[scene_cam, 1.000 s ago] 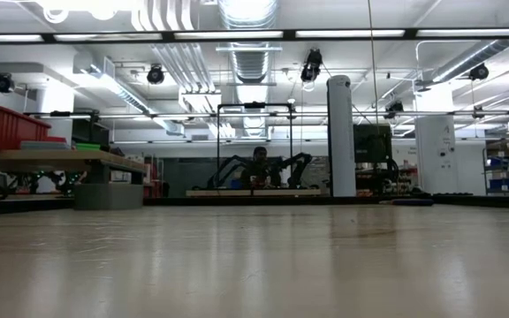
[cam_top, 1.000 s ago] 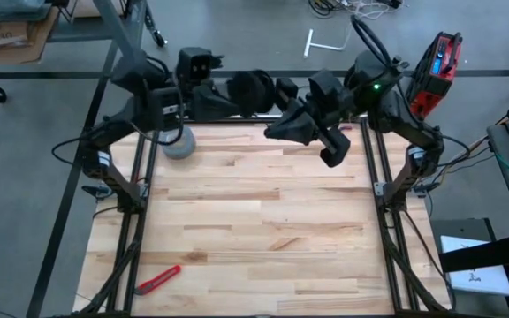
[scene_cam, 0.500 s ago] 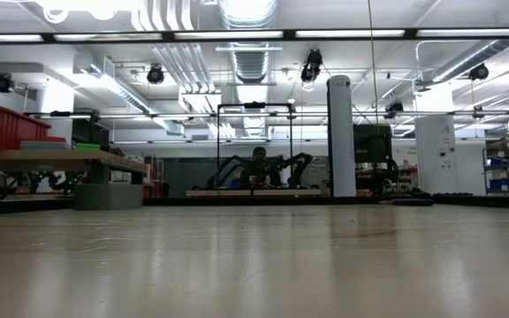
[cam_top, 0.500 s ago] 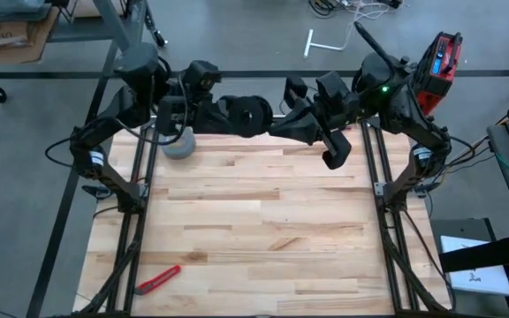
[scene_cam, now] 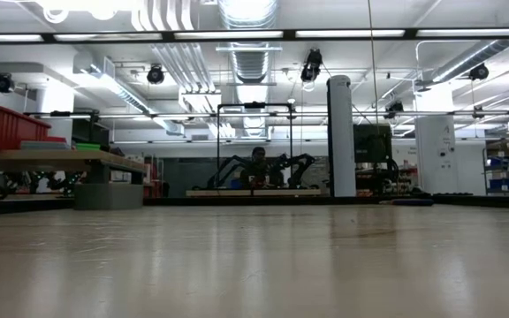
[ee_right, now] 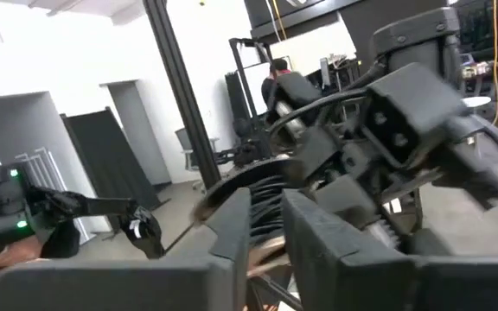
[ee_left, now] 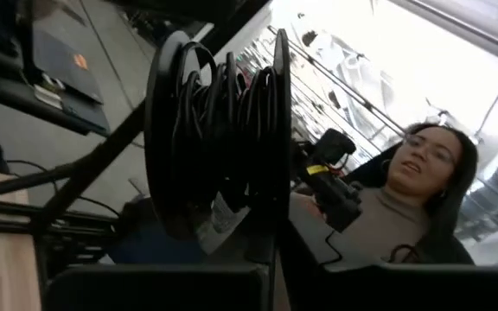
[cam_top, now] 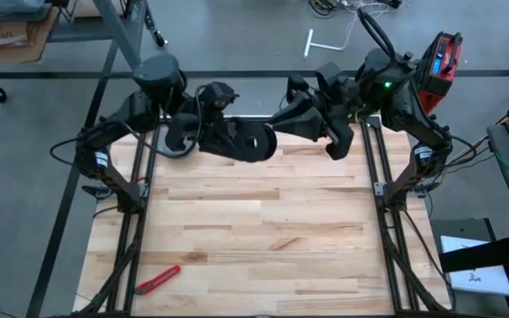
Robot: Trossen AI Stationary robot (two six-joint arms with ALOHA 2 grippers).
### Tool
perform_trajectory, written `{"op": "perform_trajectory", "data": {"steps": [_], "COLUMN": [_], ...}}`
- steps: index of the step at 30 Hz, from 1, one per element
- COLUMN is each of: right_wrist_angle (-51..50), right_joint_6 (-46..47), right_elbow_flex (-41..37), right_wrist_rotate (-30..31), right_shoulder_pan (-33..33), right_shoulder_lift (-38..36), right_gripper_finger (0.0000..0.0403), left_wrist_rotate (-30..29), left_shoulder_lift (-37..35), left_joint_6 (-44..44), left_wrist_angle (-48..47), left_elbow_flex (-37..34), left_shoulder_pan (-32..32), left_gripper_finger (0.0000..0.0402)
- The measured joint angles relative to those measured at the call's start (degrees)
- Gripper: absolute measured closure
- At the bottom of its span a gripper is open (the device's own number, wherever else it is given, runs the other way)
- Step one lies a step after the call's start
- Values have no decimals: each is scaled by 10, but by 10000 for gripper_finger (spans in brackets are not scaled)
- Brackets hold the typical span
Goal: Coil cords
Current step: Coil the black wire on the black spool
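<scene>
1. At the far edge of the table [cam_top: 254, 221], in the high view, we see the left claw [cam_top: 256, 141] carrying the black reel [cam_top: 254, 140] in the air, with the cord [ee_left: 223, 112] wound thickly between its two flanges.
2. In the left wrist view we see the reel [ee_left: 219, 142] standing on edge directly ahead of the claw's fingers, which seem closed on its lower part.
3. We find the right claw [cam_top: 283, 119] raised just beside the reel, pointing at it; its fingers [ee_right: 232, 233] stand a narrow gap apart, holding nothing we can make out.
4. Near the front left corner lies a red utility knife [cam_top: 157, 279].
5. A person [ee_left: 422, 199] shows beyond the reel.
</scene>
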Motion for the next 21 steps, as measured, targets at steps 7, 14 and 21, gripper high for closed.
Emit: {"op": "perform_trajectory", "data": {"steps": [7,14,21], "right_wrist_angle": [2,-5,-60], "right_joint_6": [16,-20,-91], "right_elbow_flex": [0,0,0], "right_wrist_rotate": [-2,-4,5], "right_shoulder_pan": [-10,-18,-18], "right_shoulder_lift": [0,-1,2], "right_gripper_finger": [273,243,240], "left_wrist_rotate": [-3,-64,-111], "left_shoulder_lift": [1,-3,-22], "left_joint_6": [-19,-16,2], "left_wrist_angle": [52,98,171], "left_elbow_flex": [0,0,0], "left_shoulder_pan": [-9,-9,-9], "left_gripper_finger": [401,401,401]}}
